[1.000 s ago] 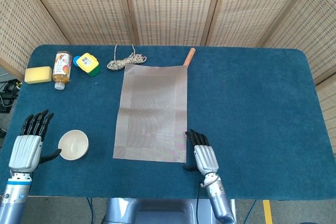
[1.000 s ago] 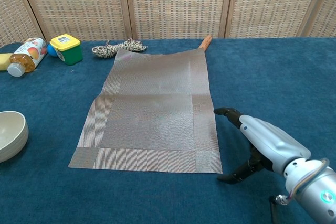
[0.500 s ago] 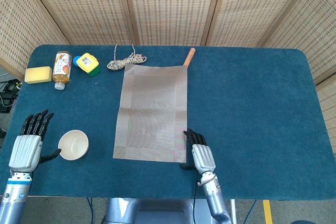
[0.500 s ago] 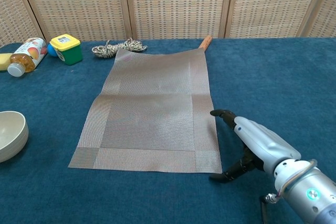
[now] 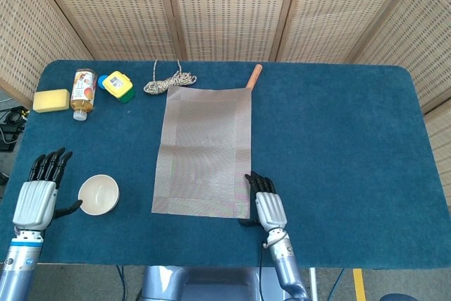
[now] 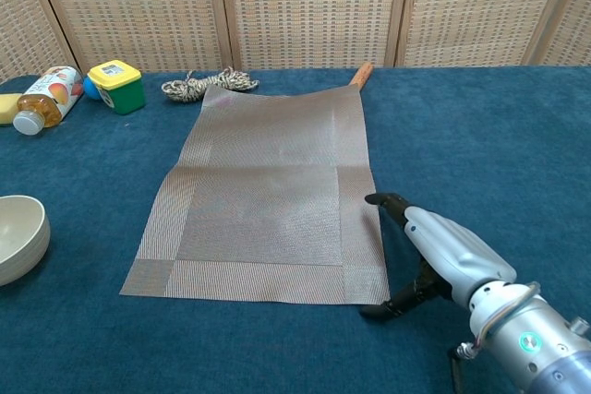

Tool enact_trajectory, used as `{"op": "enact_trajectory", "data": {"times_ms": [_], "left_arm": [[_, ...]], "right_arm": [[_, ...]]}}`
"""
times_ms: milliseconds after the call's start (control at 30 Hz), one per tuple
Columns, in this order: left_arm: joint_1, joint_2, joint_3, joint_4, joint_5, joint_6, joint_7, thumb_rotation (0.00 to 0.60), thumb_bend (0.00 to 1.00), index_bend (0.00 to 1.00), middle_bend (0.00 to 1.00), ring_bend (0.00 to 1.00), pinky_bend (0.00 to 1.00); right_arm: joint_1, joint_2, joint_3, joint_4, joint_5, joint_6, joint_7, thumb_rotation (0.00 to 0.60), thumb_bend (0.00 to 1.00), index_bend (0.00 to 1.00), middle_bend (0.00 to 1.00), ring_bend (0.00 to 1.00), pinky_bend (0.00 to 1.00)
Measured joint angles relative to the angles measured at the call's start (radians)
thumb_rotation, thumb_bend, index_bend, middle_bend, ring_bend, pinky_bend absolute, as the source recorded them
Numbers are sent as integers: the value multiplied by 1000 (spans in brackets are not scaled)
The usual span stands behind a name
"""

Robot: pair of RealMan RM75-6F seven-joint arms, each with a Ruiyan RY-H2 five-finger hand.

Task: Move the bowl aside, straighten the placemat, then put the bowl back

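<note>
Setting: staged robot test bench, lab or studio type, not a lived-in room. Evidence: table covered edge to edge in blue carpet-like cloth, enclosed at the back by woven cane folding screens standing well beyond the right hand. Far from that hand, toward the back left corner, unrelated props lie loosely grouped: yellow sponge, juice bottle on its side, yellow-lidded toy block, coil of twine. Bare floor with cables shows past the table's left edge, beyond the left hand.
</note>
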Motion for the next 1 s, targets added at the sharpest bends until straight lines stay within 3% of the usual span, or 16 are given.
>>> {"op": "enact_trajectory", "data": {"times_ms": [233, 433, 700, 833, 1000], "left_arm": [[1, 4, 1, -8, 1, -8, -10, 600, 48, 0, 0, 0, 0], [2, 5, 1, -10, 2, -12, -9, 600, 49, 0, 0, 0, 0], [1, 5, -1, -11, -1, -20, -12, 600, 48, 0, 0, 0, 0], [2, 5, -3, -10, -5, -23, -16, 600, 50, 0, 0, 0, 0], [1, 5, -4, -11, -8, -29, -18, 600, 51, 0, 0, 0, 0]], "right_arm": [[6, -31, -11, 86, -106, 56, 154, 600, 384, 1, 0, 0, 0], [9, -55, -17, 167, -211, 147, 304, 600, 439, 64, 0, 0, 0], [5, -77, -24, 225, -244, 179, 371, 600, 410, 381, 0, 0, 0], [6, -85, -21, 239, -238, 169, 378, 600, 391, 511, 53, 0, 0], [9, -90, -15, 249, -231, 158, 380, 600, 391, 591, 94, 0, 0]]}}
